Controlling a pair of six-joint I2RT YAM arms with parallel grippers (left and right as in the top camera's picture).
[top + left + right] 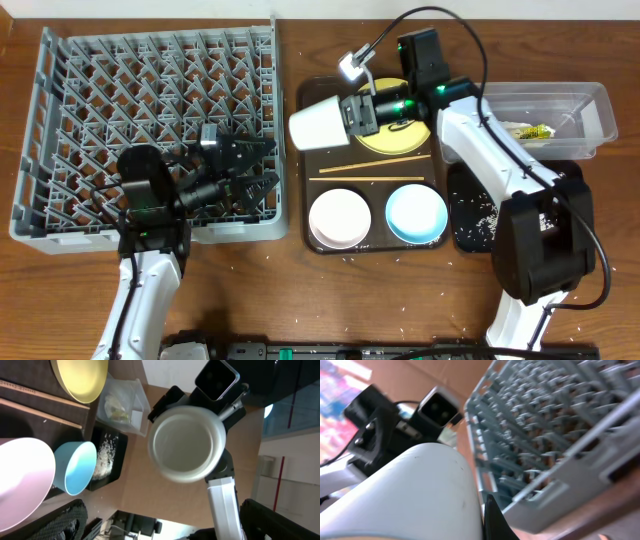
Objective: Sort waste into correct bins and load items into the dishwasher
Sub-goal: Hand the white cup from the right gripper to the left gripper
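Note:
My right gripper [352,112] is shut on the small white cup [318,122] and holds it on its side above the brown tray's far left corner, base towards the grey dish rack [150,100]. The cup fills the lower left of the right wrist view [410,495] and faces the left wrist camera [187,442]. My left gripper [245,165] is open and empty over the middle of the rack's right edge. The yellow plate [405,140], two chopsticks [375,166], the white bowl [340,218] and the light blue bowl [417,213] lie on the brown tray. The green-and-yellow wrapper [530,131] lies in the clear tub [590,100]. Rice grains lie in the black tray [475,215].
The brown serving tray [304,170] sits between the rack and the two bins. Loose rice grains are scattered on the wooden table [400,300] in front of the trays. My right arm reaches across the brown tray's far right side.

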